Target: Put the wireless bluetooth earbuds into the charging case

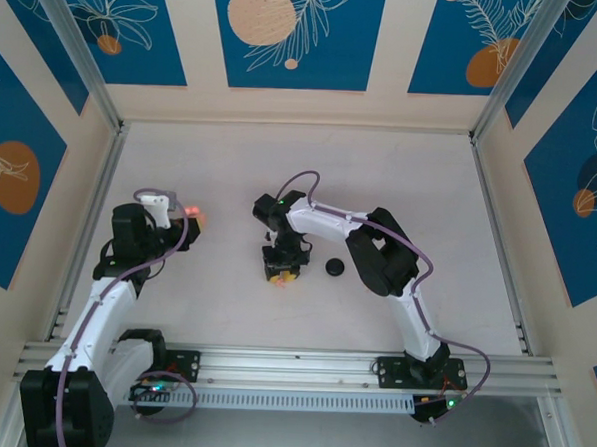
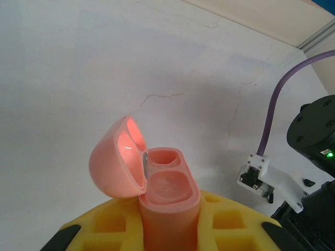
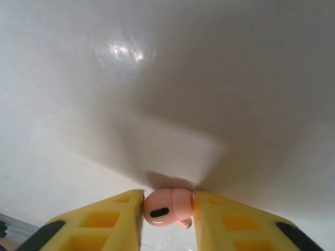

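One salmon-pink charging case [image 2: 168,209], its lid swung open over two empty wells, stood clamped in the left fingers [image 2: 217,212] at the left side of the desk [image 2: 78,78]. One pink earbud [image 3: 165,208] sat pinched between the right fingers [image 3: 128,212] mid-desk, that arm bent and reaching leftward, pointing down. One black disc [image 1: 333,269] lay near them.

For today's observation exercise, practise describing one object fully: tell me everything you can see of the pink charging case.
The charging case is a small salmon-pink, pebble-rounded shell of smooth, glossy plastic. Its lid is hinged open, swung left in the left wrist view, its inside lit bright. Two wells in the body look empty. The left gripper clamps the lower body between yellow fingers, with the white table behind it.
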### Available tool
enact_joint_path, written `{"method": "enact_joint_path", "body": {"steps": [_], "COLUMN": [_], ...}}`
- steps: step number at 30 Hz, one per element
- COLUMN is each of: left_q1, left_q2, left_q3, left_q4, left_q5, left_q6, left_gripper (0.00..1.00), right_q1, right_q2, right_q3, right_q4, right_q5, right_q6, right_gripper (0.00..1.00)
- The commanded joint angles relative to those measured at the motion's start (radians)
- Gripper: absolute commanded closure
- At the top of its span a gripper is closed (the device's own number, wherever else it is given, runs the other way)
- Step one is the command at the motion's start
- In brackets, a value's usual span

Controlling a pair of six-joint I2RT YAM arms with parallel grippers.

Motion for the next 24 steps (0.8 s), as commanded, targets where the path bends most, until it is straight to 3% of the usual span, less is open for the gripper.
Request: {"method": "enact_joint_path", "body": {"steps": [1, 7, 11, 17, 24], "left_q1": [-0.016, -0.034, -0.100, -0.283, -0.408], "left_q2": [0.004, 0.020, 0.029, 0.079, 0.191], "left_q3": [0.028, 0.016, -0.006, -0.086, -0.161], "left_q4": [-0.005, 0.029, 0.108, 0.396, 0.744], "left_q5": [-0.004, 0.012, 0.045, 0.082, 0.151], "left_q6": [0.015, 0.010, 0.006, 0.045, 0.101], "left_gripper": [0.86, 0.87, 0.87, 0.87, 0.86], "right_q1": [0.015, 0.014, 0.001, -0.060, -0.136], "right_q2": [0.008, -0.059, -0.154, -0.384, -0.690], "right_q3": [0.005, -0.054, -0.138, -0.353, -0.632], "right_q4": [0.005, 0.068, 0.150, 0.375, 0.651], "right_q5": [-0.009, 0.018, 0.062, 0.119, 0.172], "right_q6": [0.016, 0.049, 0.080, 0.136, 0.155], "right_gripper": [0.72, 0.76, 0.76, 0.76, 0.76]}}
